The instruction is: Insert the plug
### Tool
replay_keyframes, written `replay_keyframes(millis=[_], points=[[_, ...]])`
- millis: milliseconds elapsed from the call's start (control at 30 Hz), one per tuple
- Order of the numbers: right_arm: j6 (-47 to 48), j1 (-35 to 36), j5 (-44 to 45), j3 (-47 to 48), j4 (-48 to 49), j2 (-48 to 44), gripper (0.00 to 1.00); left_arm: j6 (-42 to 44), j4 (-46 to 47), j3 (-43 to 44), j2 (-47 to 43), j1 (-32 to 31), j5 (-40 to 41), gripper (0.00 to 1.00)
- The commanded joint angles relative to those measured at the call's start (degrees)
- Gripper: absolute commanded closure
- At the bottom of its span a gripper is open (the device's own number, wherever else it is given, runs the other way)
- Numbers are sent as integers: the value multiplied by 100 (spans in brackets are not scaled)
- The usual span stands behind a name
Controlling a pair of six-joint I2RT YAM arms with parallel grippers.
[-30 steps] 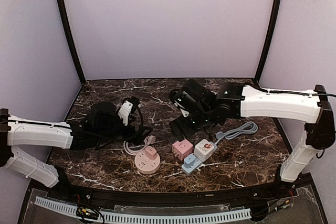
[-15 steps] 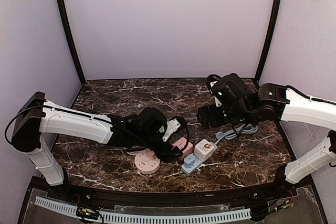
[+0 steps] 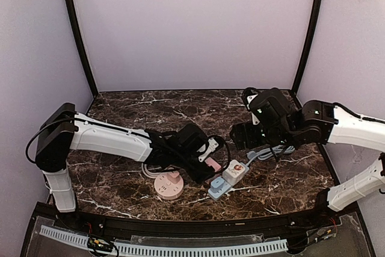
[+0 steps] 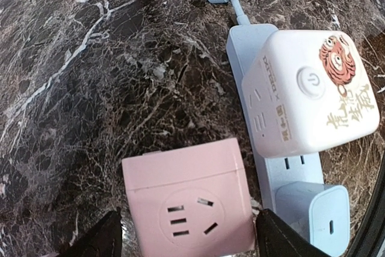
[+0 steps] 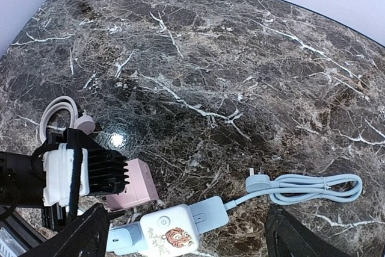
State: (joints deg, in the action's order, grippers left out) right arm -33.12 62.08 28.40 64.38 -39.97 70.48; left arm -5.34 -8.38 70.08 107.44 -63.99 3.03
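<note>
A pink cube socket [image 4: 189, 209] stands on the marble table [image 4: 90, 88], socket face up. My left gripper [image 4: 192, 242] is open and hangs right over it, one finger [image 4: 99, 239] on each side, not pressing it. In the top view the left gripper [image 3: 204, 162] covers most of the cube [image 3: 212, 165]. A light blue plug [image 5: 257, 180] on a coiled blue cable [image 5: 319, 188] lies loose on the table. My right gripper [image 3: 240, 135] is open and empty, held high above the table behind the sockets.
A blue power strip [image 4: 283, 179] carries a white cube adapter with a tiger picture [image 4: 310, 91] and a blue charger [image 4: 313, 218], just right of the pink cube. A round pink socket [image 3: 168, 186] with a plug in it and a white cable coil [image 5: 57, 115] lie to the left.
My left arm has reached further right and come down over the pink cube. My right arm has pulled back from the centre to the right and now holds nearly still.
</note>
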Motion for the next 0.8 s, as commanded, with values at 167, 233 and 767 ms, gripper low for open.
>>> replay_keyframes(millis=[167,233,767], points=[[-11,-28,-46,-92,208,-163,12,-154,-235,341,320,-33,106,33],[-21,-34,-54,-93,207,-196,12,-170,-234,335,335,-27,69,38],[166,-23,-531,-69,523,-402,12,633,1718,-1292,-1147,-27,128,72]])
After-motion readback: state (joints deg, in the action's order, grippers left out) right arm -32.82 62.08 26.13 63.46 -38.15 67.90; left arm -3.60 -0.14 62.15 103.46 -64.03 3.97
